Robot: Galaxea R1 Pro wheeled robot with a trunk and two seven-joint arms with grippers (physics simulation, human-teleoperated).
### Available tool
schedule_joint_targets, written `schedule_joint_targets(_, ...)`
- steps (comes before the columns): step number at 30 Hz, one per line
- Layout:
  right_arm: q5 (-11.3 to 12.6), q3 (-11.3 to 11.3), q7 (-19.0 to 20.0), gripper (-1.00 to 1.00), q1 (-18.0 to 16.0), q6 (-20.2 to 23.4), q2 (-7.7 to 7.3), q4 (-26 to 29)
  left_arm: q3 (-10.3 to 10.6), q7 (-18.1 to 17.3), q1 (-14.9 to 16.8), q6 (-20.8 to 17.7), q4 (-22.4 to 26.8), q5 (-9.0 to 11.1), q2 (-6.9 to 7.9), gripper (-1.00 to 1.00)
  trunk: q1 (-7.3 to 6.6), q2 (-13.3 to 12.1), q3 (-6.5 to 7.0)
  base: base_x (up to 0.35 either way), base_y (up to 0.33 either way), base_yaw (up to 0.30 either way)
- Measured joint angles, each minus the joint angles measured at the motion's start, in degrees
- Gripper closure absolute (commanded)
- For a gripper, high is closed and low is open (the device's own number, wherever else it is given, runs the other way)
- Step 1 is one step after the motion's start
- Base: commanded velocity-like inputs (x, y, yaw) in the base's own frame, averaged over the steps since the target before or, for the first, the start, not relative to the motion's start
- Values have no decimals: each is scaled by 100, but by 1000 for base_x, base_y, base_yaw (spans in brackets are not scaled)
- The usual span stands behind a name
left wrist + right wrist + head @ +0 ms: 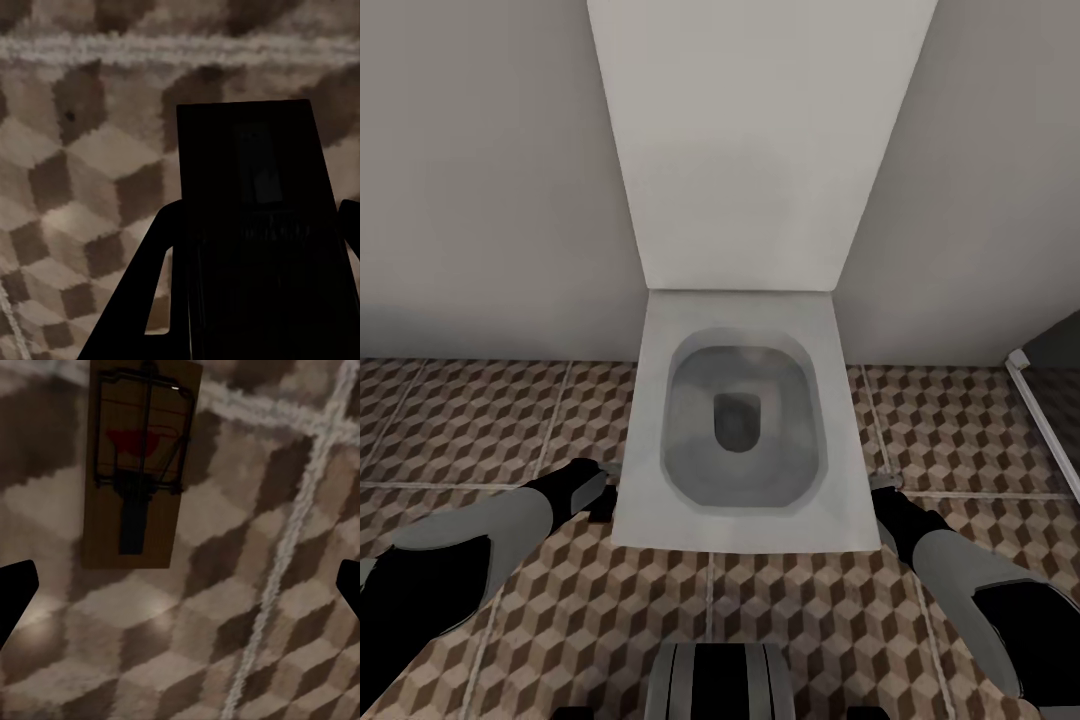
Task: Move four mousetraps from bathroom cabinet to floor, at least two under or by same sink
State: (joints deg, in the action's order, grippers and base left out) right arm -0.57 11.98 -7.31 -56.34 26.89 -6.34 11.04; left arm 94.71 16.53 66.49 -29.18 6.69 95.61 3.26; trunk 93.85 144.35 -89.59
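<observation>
A mousetrap point(139, 465) lies flat on the bathroom floor point(225, 607), ahead of the wide-spread right gripper point(180, 592). The left gripper point(259, 225) clamps a dark flat object, too shadowed to identify.

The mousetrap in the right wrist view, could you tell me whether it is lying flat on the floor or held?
Lying flat on the tiled floor: the mousetrap rests face up, clear of both open fingertips.

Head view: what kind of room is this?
A bathroom, most likely: a white square-bowled toilet with a tall white cistern panel stands against a plain wall, on floor tiles printed with brown-and-beige cubes. A brown wooden mousetrap lies on those tiles.
</observation>
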Motion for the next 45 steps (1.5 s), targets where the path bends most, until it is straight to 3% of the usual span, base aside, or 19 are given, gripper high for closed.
schedule_joint_targets(4,0,0,0,-100,0,-3,2,-4,0,0,0,0,0,0,0,100,0,0,0,0,0,0)
schedule_joint_targets(5,0,0,0,-100,0,-3,2,-3,0,0,0,0,0,0,0,-100,0,0,0,0,0,0)
schedule_joint_targets(45,0,0,0,-100,0,4,-5,0,-9,-2,0,43,0,-1,0,-100,0,0,0,0,0,0)
